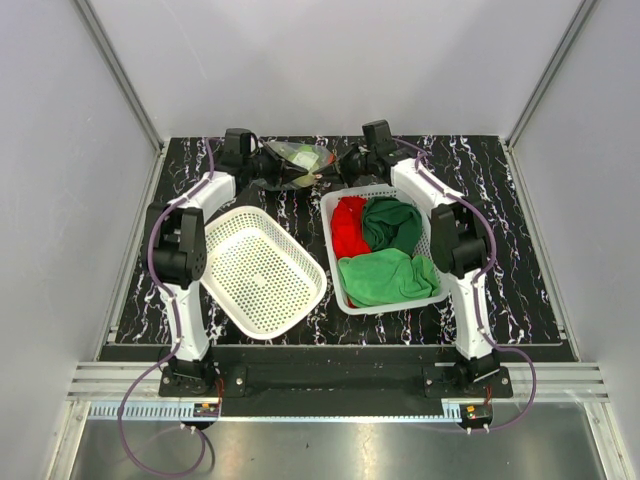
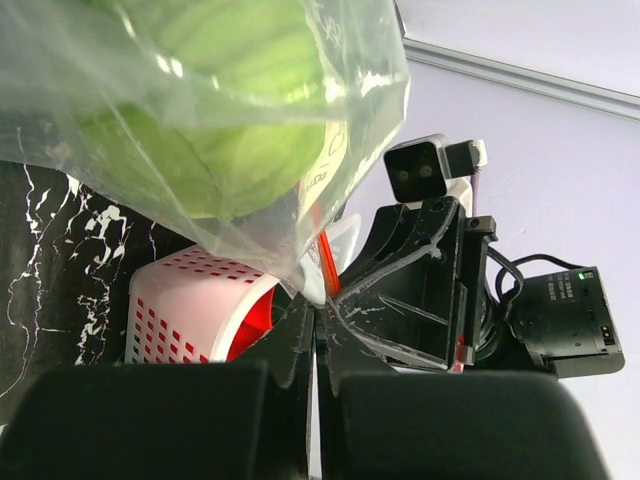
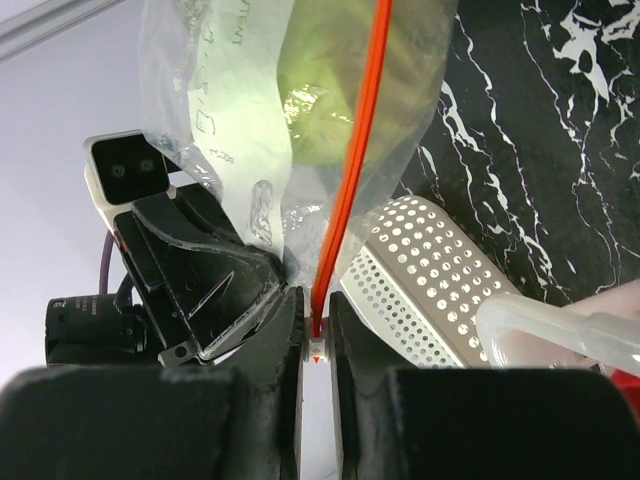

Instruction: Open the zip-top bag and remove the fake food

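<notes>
The clear zip-top bag (image 1: 300,157) hangs between both grippers at the back of the table. Rounded pale green fake food (image 2: 225,150) shows through the plastic and also appears as fake food (image 3: 318,110) in the right wrist view. My left gripper (image 2: 320,308) is shut on the bag's edge (image 2: 300,270) beside the red-orange zip strip (image 2: 329,262). My right gripper (image 3: 316,335) is shut on the small white slider (image 3: 316,348) at the end of the zip strip (image 3: 352,170). The two grippers face each other, nearly touching.
An empty white perforated basket (image 1: 262,270) lies tilted at the front left. A second white basket (image 1: 334,262) at the right holds a red cloth (image 1: 349,226) and green cloths (image 1: 388,275). Grey walls enclose the black marbled table (image 1: 500,250).
</notes>
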You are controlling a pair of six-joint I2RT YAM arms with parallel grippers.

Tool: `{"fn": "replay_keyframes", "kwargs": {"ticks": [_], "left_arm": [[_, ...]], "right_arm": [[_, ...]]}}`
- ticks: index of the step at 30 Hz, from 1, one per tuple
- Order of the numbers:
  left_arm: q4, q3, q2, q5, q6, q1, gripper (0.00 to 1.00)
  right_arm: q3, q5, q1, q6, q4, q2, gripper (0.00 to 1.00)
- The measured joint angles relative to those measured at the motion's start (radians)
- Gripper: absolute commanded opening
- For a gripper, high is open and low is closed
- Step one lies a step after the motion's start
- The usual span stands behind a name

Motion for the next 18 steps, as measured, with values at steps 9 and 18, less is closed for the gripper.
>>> {"fn": "replay_keyframes", "kwargs": {"ticks": [9, 18], "left_arm": [[-0.01, -0.047, -0.051, -0.008, 0.015, -0.003, 0.0], [-0.009, -0.08, -0.092, -0.04, 0.018, 0.031, 0.09]], "right_arm": [[-0.051, 0.001, -0.007, 0.021, 0.018, -0.032, 0.05], [-0.051, 0.02, -0.069, 0.037, 0.004, -0.032, 0.04]]}}
